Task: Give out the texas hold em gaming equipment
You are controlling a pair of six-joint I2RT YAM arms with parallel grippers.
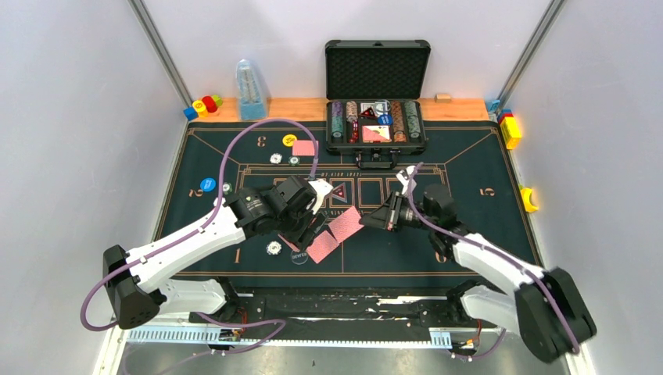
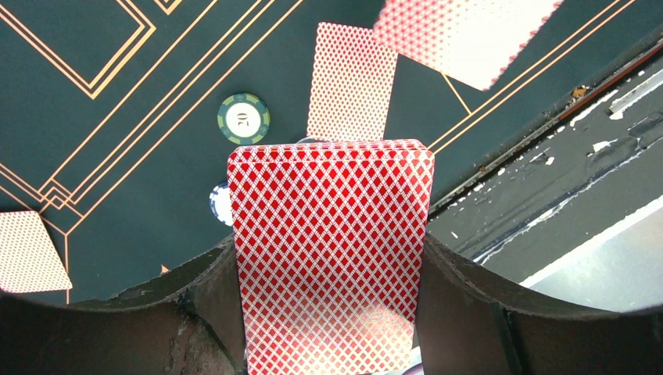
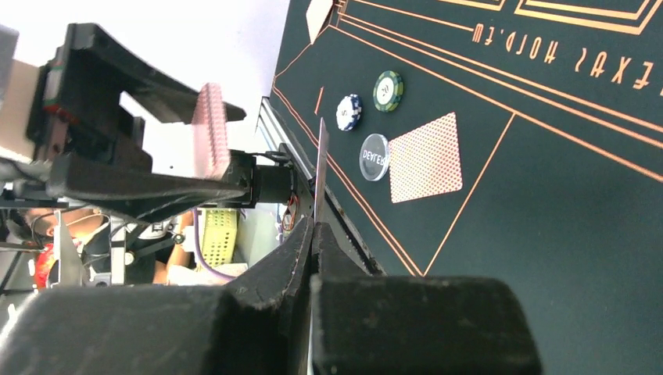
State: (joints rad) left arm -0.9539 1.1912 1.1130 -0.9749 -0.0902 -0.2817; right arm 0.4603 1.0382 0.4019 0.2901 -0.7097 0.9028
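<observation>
Deck [image 2: 328, 234] in left pincer [image 2: 328, 269]: red backs, white diamond lattice. Card [image 2: 461, 35] in right pincer [image 3: 313, 226]: same lattice, looks paler pink, maybe just glare. Mat [image 1: 469, 234]: dark green, orange lines and lettering. Green chip [image 2: 244, 119]: yellow-green edge marks. Blue chip [image 3: 349, 112]: white stripes. Dealer button [image 3: 374, 156]: dark, white text. Yellow disc [image 1: 289, 141], blue disc [image 1: 207, 185]. Case [image 1: 378, 70]: black. Arm links [image 1: 188, 242] white; cables [image 1: 224, 168] purple.
</observation>
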